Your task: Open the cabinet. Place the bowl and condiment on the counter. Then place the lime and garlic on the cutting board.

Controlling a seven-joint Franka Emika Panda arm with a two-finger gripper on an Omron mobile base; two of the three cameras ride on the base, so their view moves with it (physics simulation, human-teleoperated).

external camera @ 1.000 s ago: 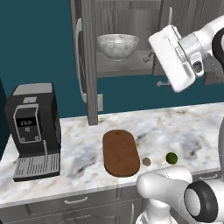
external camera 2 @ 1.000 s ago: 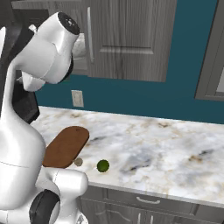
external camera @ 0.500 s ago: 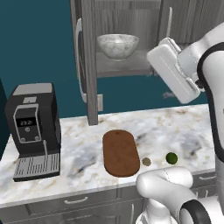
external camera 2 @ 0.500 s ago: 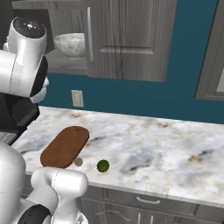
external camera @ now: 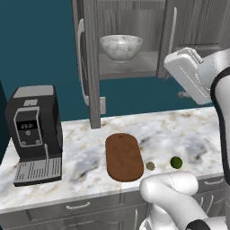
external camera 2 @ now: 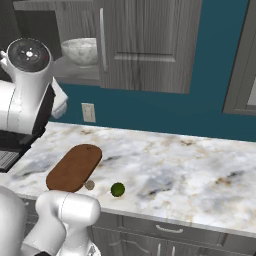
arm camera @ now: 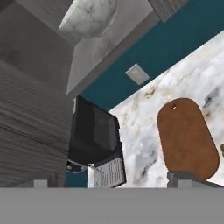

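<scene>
The cabinet (external camera: 130, 18) has its left door (external camera: 91, 67) swung out edge-on, while its right door (external camera 2: 145, 45) looks shut. On its shelf sits the marbled bowl (external camera: 121, 46) (external camera 2: 80, 50) (arm camera: 87, 17). The condiment is hidden. On the counter (external camera: 188, 130) lies the brown cutting board (external camera: 123, 156) (external camera 2: 75, 167) (arm camera: 187, 138), with the garlic (external camera: 150, 165) (external camera 2: 89, 185) and the lime (external camera: 176, 161) (external camera 2: 117, 189) just right of it. My gripper (arm camera: 113, 180) is open and empty, hanging right of the shelf and below the bowl's height.
A black coffee machine (external camera: 33, 130) (arm camera: 94, 135) stands at the counter's left end. A wall outlet (external camera 2: 88, 112) sits on the teal wall under the cabinet. Grey drawers (external camera 2: 170, 232) run below the counter's front edge.
My hand has dropped a little and drifted right, away from the cabinet front. In the right base view the arm has swung left, uncovering the bowl and door. Jaws stay open.
</scene>
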